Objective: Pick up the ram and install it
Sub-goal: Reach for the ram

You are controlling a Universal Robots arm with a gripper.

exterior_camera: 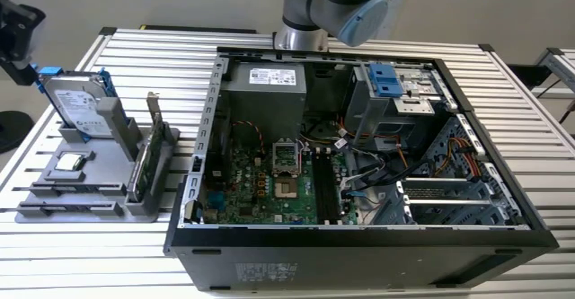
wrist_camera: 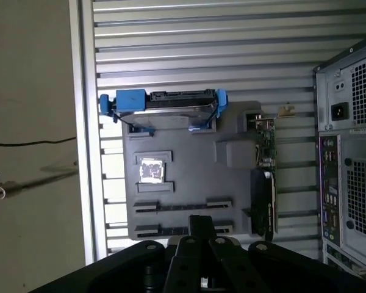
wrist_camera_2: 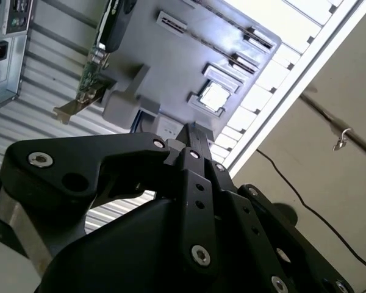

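My gripper hangs high above the grey parts tray, its black fingers pressed together with nothing between them. In the first wrist view the gripper lines up with the tray's two long narrow slots. No ram stick, as far as I can tell, lies in either slot; in the exterior view they are the slots near the tray's front. The open computer case lies at the exterior view's right, with dark memory slots beside the processor socket.
On the tray stand a silver hard drive with blue rails, a green expansion card and a square chip. The arm's base rises behind the case. The table's edge runs close beside the tray.
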